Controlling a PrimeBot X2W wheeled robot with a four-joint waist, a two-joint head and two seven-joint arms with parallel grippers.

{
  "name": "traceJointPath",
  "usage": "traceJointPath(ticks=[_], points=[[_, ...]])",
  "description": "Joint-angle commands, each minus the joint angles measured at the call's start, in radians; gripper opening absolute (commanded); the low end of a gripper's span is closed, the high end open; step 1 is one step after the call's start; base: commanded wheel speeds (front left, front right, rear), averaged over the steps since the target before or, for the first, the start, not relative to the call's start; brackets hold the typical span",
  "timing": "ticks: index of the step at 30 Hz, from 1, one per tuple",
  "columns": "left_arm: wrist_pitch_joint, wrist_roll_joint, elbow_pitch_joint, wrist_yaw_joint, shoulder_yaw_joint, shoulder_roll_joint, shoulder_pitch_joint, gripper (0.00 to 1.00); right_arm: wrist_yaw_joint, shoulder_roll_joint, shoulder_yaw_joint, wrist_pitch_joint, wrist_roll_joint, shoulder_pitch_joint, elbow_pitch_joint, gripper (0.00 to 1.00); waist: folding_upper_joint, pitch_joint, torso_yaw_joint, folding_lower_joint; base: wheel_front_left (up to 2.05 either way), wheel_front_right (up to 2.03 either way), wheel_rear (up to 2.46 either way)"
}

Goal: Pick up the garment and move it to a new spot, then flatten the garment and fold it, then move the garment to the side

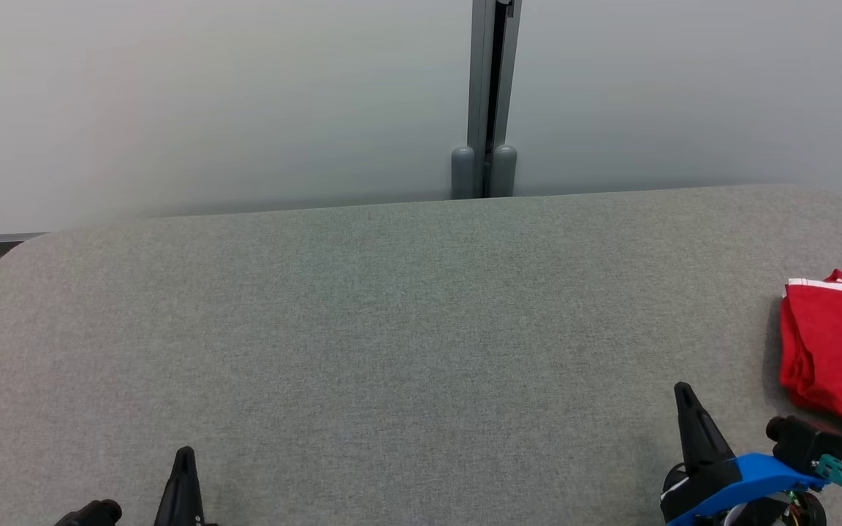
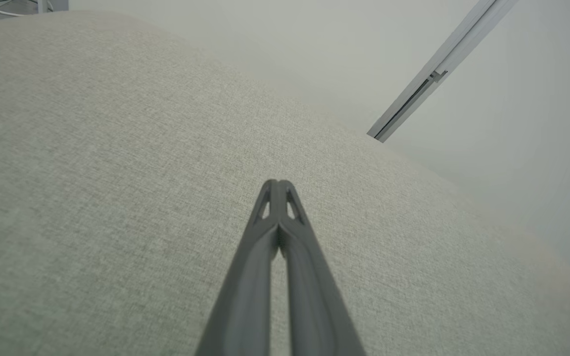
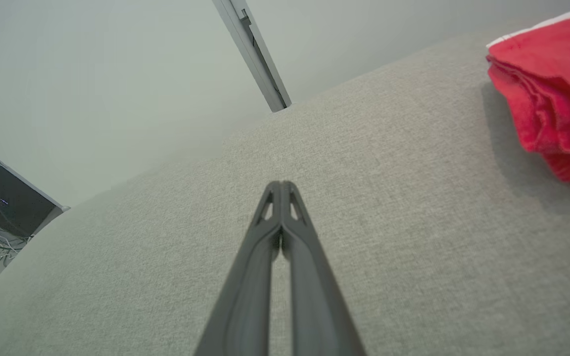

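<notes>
A wide grey table [image 1: 392, 329] is seen from above, backed by a pale wall with a metal post [image 1: 492, 95]. The garment [image 1: 837, 351], red with a white edge band, is laid in a compact, layered bundle at the far right of the table, partly cut off by the frame. The left gripper [image 1: 184, 467] is held low at the near left. The right gripper [image 1: 686, 409] is held at the near right, near the garment but not touching it. Both pairs of fingers are pressed together with nothing between them.

From this layout the task is judged to be at or near its end: the garment looks folded and is set off to the side, and nothing is gripped. Little seems to be left. How neat the fold is cannot be told, since part of it is cut off.

In the right wrist view the garment's stacked layers and its shadow on the table are made out at the upper right, and a dark cabinet [image 3: 8, 207] is seen beyond the table's far left. In the left wrist view bare table lies ahead, with a sliver of red at the right edge. Both grippers are far apart in the head view.
</notes>
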Motion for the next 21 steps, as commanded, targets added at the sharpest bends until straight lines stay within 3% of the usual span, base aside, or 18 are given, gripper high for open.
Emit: traceJointPath(ticks=[1, 21], points=[[0.009, -0.033, -0.022, 0.0, 0.005, 0.003, -0.037, 0.0, 0.0, -0.004, -0.006, 0.008, 0.036, -0.009, -0.025, 0.0, 0.0, 0.0, 0.0, 0.0, 0.0, 0.0, 0.0], [0.085, -0.311, -0.063, 0.001, 0.031, 0.0, -0.075, 0.0, 0.0, -0.006, -0.032, 0.085, 0.338, -0.002, -0.085, 0.0, 0.0, 0.003, 0.002, 0.0, 0.0, 0.0, 0.0]])
